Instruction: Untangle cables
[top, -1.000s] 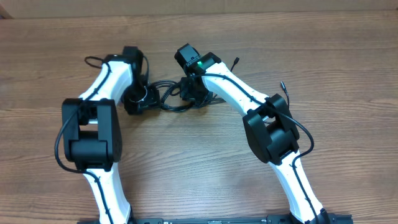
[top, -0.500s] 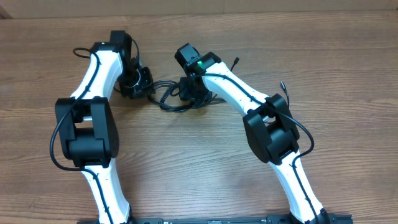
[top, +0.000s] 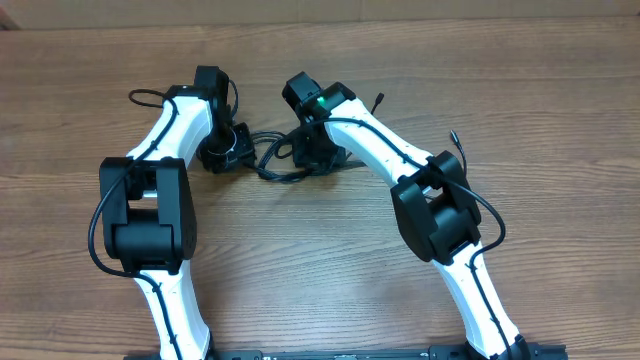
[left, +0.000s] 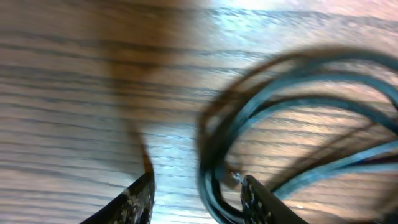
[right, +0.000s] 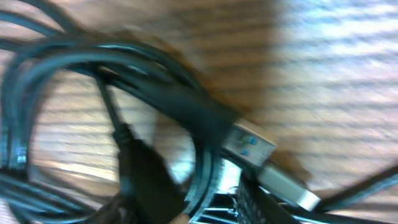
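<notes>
Under the wrists, blurred cables (right: 168, 93) thread the part-open left gripper (left: 198, 190); right gripper (right: 199, 186): cannot tell.

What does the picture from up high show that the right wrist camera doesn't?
Only the overhead view shows the two white robot arms, the left arm and the right arm, bending in toward the middle, with the wide table all around them. Only the right wrist view shows a silver plug up close, with a bit of blue on it. Both show the black cables looped together on the brown wood.
</notes>
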